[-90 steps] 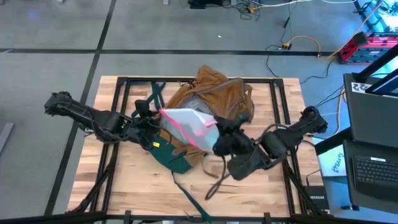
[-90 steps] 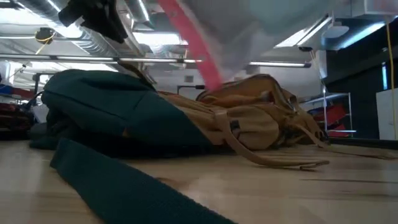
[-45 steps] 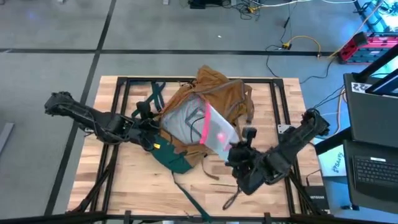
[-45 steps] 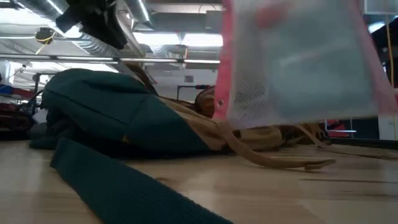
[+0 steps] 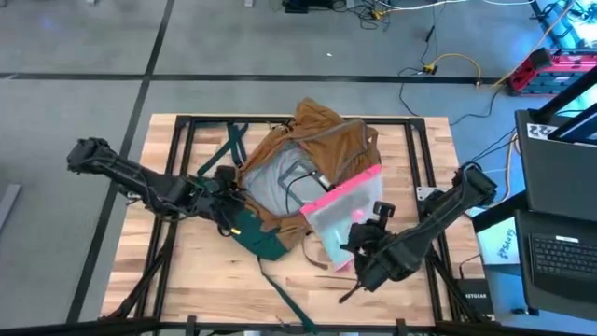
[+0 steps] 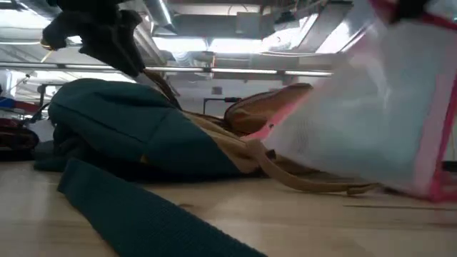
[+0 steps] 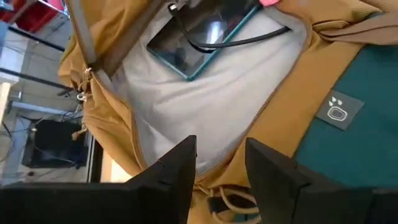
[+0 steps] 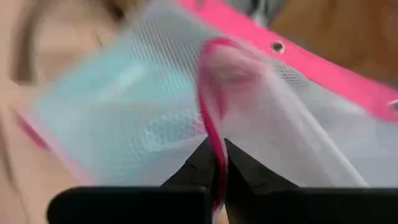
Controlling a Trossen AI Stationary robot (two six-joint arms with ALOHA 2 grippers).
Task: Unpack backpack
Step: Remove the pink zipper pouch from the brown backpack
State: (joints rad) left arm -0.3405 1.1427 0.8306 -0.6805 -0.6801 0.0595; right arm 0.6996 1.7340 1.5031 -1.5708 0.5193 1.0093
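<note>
**Pouch cleared from backpack, now over the counter**

The right gripper [image 5: 359,252], fingers pinched on the pink-edged pouch [image 5: 343,213], has carried it off the backpack [image 5: 308,154] and lowered it toward the bare counter [image 5: 187,275]. The left gripper [image 5: 227,191], fingers narrowly apart, is above the backpack's opening, holding nothing. A tablet [image 7: 199,40] and cable remain inside.

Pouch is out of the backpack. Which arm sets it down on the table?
Right. The right end effector is already shut on the pouch, carrying it over bare table beside the backpack. The left end effector is at the backpack's opening, fingers apart.
</note>
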